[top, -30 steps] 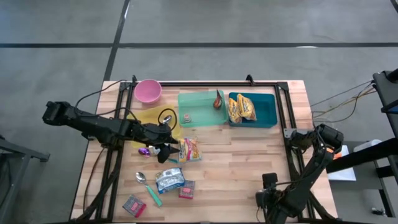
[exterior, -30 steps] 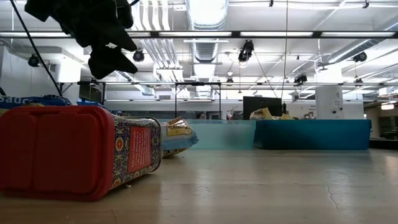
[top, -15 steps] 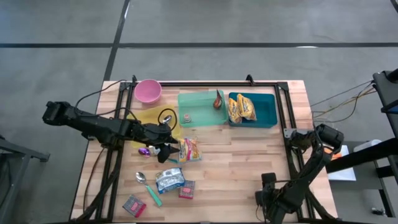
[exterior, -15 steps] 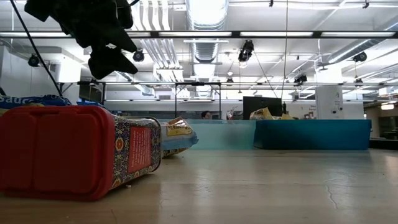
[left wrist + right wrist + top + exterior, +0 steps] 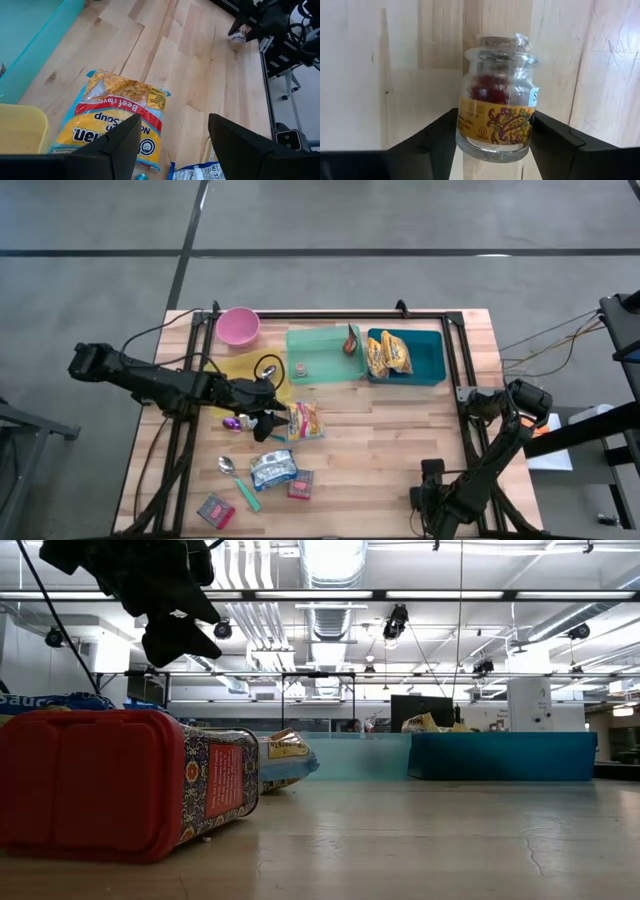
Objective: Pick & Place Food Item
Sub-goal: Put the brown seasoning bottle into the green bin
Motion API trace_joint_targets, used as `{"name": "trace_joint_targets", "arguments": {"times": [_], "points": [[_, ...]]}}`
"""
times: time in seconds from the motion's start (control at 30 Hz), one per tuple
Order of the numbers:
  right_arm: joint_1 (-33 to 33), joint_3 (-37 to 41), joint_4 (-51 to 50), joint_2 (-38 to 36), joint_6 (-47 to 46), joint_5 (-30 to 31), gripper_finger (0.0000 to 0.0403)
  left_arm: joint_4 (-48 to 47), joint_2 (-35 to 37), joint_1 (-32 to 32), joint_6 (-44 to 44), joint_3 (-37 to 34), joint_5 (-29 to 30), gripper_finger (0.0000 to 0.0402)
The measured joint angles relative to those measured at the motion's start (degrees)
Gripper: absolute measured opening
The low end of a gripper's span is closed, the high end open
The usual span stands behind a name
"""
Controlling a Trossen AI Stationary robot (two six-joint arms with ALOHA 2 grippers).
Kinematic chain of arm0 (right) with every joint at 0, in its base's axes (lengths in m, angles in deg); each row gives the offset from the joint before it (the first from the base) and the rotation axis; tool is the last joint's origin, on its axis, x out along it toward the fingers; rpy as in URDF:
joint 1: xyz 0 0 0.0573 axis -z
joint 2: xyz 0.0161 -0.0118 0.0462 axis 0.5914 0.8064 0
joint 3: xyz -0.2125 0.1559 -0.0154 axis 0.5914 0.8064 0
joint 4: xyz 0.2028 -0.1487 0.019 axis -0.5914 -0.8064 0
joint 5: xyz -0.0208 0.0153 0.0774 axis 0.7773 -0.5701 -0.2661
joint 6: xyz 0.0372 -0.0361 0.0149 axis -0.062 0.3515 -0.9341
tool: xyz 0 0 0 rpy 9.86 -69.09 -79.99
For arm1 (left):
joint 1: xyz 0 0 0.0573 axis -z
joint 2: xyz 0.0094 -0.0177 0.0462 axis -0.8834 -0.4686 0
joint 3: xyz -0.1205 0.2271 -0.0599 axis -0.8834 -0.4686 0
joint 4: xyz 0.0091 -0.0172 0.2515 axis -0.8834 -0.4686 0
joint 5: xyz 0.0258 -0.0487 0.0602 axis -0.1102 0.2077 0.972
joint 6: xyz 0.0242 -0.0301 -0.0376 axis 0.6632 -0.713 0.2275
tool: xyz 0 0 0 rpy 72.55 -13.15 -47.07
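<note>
While hovering the released left pincer [image 5: 172,125] just above the beef noodle pack [image 5: 112,117] lying mid bench [image 5: 380,440], probably lining up a grab for the blue bin [image 5: 428,358] already holding similar packs, also straddling a small jar [image 5: 495,100] with the right pincer [image 5: 495,116], not telling whether clenched.
</note>
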Motion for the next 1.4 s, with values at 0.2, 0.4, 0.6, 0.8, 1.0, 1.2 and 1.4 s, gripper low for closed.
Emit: {"name": "trace_joint_targets", "arguments": {"times": [0.2,0.4,0.6,0.8,1.0,1.2,1.4], "points": [[0.0,0.2,0.3,0.0,-0.4,0.1,0.0185,0.0,0.0,0.0,0.0,0.0,0.0,0.024],[0.0,0.2,0.8,0.0,-1.0,0.1,0.0185,0.0,0.0,0.0,0.0,0.0,0.0,0.024],[0.0,0.2,0.8,0.0,-4.0,1.3,0.0185,0.0,0.0,0.0,0.0,0.0,0.0,0.024],[0.0,-0.1,0.6,0.0,-6.7,8.7,0.0185,1.0,-0.1,0.0,-1.2,0.0,0.1,0.024],[0.4,-1.2,-0.8,0.0,-11.2,22.2,0.0185,7.8,-3.4,0.0,-16.6,0.0,2.8,0.024],[4.0,-2.6,-0.8,0.0,-9.2,36.2,0.0185,16.0,-10.1,0.0,-21.6,0.8,2.6,0.024],[11.7,-4.6,-0.6,-0.1,-2.0,38.8,0.0185,16.8,-15.9,0.0,-20.4,6.7,1.2,0.024]]}}
